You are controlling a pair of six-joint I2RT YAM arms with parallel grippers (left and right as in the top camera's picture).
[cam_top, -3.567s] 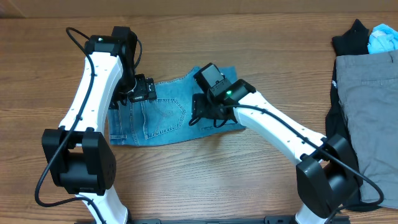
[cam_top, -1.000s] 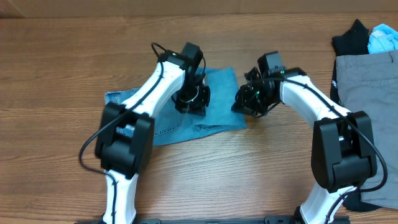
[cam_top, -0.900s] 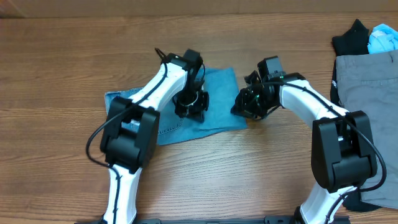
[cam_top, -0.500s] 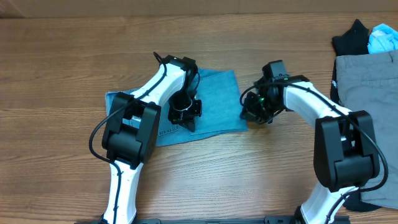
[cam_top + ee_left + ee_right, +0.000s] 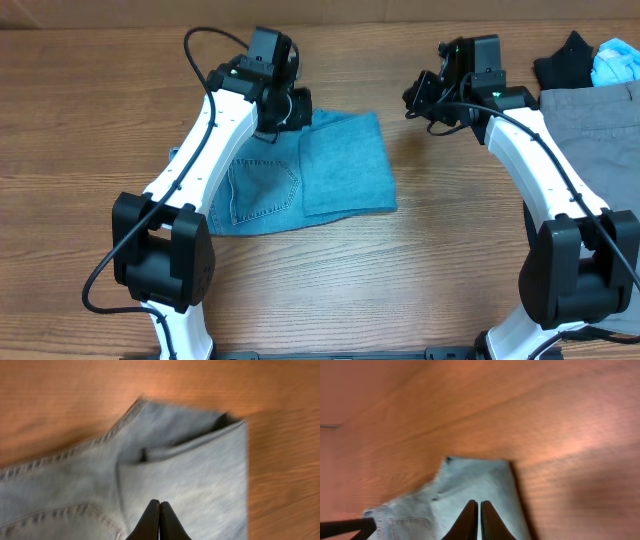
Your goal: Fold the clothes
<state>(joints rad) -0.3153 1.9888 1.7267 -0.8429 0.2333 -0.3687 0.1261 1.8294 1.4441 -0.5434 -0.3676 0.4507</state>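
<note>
Denim, where it's at: the jeans [image 5: 300, 170] lie folded into a flat packet on the wooden table [image 5: 90, 120], between my two arms. A back pocket shows on the left half and a plainer flap is laid over the right half.
risk, left side: in my left wrist view the layers near the top edge look loose, with a little lip standing up. If I come down there and drag, I reckon the flap slides and the fold opens up again.
risk, middle: the lower edges don't line up all that neatly, so any further fold from here could come out crooked.
risk, right side: grey trousers [image 5: 590, 180] and a black garment [image 5: 565, 60] sit well off to the right. A wide swing of my right arm could snag the wrong pile, imo.
left gripper [image 5: 283, 108]: fingers pressed together, nothing in them, hanging over the top edge of the jeans. It looks clear of the cloth, but I can't swear to it.
right gripper [image 5: 420, 100]: pressed together too, and empty. It's over bare wood, off past the packet's top right corner, not touching denim.
</note>
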